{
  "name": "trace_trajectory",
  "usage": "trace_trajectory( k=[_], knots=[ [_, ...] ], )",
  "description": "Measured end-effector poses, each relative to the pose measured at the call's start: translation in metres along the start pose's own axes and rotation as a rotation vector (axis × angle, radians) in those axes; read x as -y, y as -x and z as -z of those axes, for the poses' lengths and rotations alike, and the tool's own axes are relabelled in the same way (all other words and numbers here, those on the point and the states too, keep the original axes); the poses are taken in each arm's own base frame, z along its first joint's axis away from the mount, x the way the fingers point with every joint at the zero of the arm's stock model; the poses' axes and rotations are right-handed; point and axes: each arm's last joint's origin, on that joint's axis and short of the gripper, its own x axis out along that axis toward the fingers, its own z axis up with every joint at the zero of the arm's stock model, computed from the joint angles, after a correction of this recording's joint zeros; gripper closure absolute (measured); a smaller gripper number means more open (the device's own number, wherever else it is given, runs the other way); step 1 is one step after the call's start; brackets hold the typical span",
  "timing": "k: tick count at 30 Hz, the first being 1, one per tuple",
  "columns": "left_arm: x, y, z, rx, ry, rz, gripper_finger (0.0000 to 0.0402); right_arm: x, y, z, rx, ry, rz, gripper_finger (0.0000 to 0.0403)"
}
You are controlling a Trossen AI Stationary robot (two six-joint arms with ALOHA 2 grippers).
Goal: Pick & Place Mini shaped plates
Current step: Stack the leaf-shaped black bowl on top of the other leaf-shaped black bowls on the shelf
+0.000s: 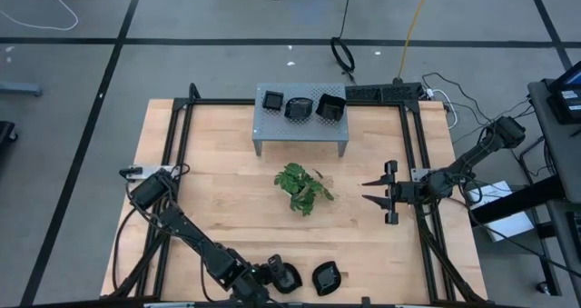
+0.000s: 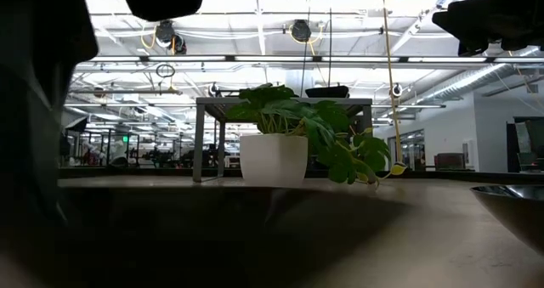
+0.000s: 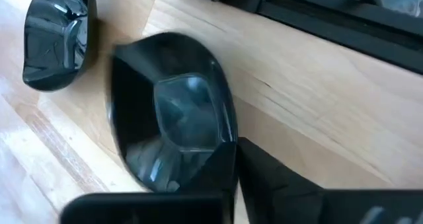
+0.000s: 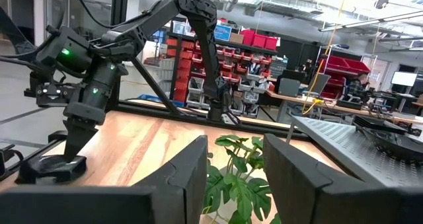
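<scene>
Left gripper (image 1: 283, 278) is clamping one of two black plates (image 1: 327, 278) at the tabletop's front edge; three plates (image 1: 300, 107) are sitting on the stand (image 1: 272, 134); right gripper (image 1: 374, 192) is hanging open

Even overhead light on the pale table (image 1: 227, 190); soft shadows. Low view backlit by bright ceiling strips (image 2: 280, 59), foreground dark and blurred. Left wrist view: glossy dish (image 3: 175, 118) shows white glare, slight motion blur.
</scene>
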Motion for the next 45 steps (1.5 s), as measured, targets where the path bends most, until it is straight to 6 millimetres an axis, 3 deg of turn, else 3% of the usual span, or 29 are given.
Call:
trace_trajectory(
  k=[9, 17, 23, 29, 34, 45],
  knots=[
    [-0.004, 0.008, -0.003, 0.036, 0.100, 0.023, 0.0397, 0.000, 0.000, 0.000, 0.000, 0.000, 0.001, 0.0268],
    [-0.040, 0.059, -0.010, 0.155, 0.317, -0.104, 0.0397, 0.000, 0.000, 0.000, 0.000, 0.000, 0.000, 0.0268],
    [-0.078, 0.106, 0.001, 0.157, 0.484, -0.386, 0.0395, 0.000, 0.000, 0.000, 0.001, -0.001, 0.000, 0.0268],
    [-0.125, 0.137, 0.031, 0.101, 0.646, -0.652, 0.0391, 0.000, 0.000, 0.000, 0.000, 0.000, 0.000, 0.0268],
    [-0.164, 0.135, 0.066, -0.008, 0.652, -0.745, 0.0397, 0.000, 0.000, 0.000, 0.000, 0.000, 0.000, 0.0268],
    [-0.243, 0.138, 0.178, -0.228, 0.817, -0.875, 0.0395, 0.000, 0.000, 0.000, 0.000, 0.000, 0.000, 0.0268]
  ],
)
